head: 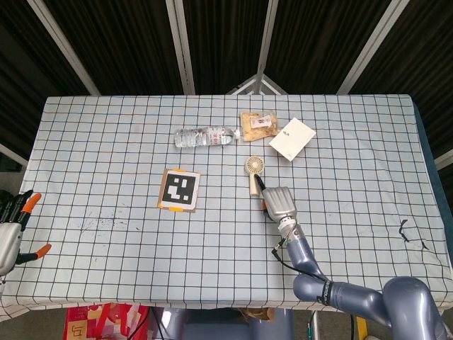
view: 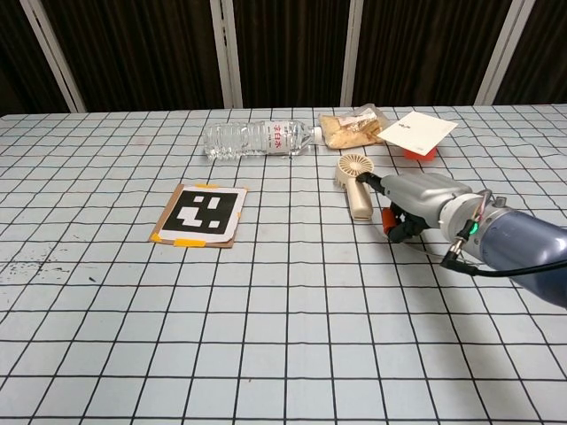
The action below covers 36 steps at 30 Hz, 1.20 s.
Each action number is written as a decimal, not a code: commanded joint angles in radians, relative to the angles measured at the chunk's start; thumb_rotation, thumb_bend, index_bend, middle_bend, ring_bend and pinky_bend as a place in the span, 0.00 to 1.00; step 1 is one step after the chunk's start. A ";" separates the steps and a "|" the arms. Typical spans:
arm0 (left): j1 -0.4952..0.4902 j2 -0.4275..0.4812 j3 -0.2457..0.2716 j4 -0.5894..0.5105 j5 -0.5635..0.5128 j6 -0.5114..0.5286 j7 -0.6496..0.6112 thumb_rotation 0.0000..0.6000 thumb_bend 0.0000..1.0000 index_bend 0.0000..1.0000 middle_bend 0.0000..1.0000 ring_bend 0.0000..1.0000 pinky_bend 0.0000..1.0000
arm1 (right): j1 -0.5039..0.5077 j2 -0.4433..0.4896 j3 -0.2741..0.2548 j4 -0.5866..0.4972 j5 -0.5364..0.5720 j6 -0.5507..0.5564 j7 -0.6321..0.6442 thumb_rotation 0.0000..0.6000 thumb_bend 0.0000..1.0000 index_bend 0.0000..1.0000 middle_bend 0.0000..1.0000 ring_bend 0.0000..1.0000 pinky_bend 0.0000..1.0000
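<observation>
The fan [view: 354, 181] is lying flat on the counter [view: 266, 310], its handle just beside the right hand [view: 416, 199], whose fingers are curling, holding nothing. It is probably light, stiff plastic; the handle offers the best grip.

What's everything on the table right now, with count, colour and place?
handheld fan: one, cream, mid-table, head toward the far edge, handle toward the right robot hand.
water bottle: one, clear with a white label, lying on its side toward the far edge.
snack bag: one, clear with tan contents, right of the bottle.
white card: one, white, right of the snack bag, over something orange seen in the chest view.
marker board: one, black-and-white pattern with orange tape corners, left of the fan.
table: one, white cloth with a black grid.
right robot hand: one, grey, beside the fan's handle; contact unclear.
left robot hand: one, grey with orange tips, at the table's left near corner.
</observation>
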 commanded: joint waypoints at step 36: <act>0.016 -0.008 0.006 0.009 0.025 0.043 0.029 1.00 0.09 0.00 0.00 0.00 0.00 | -0.321 0.482 -0.206 -0.536 -0.469 0.450 0.179 1.00 0.47 0.00 0.03 0.00 0.08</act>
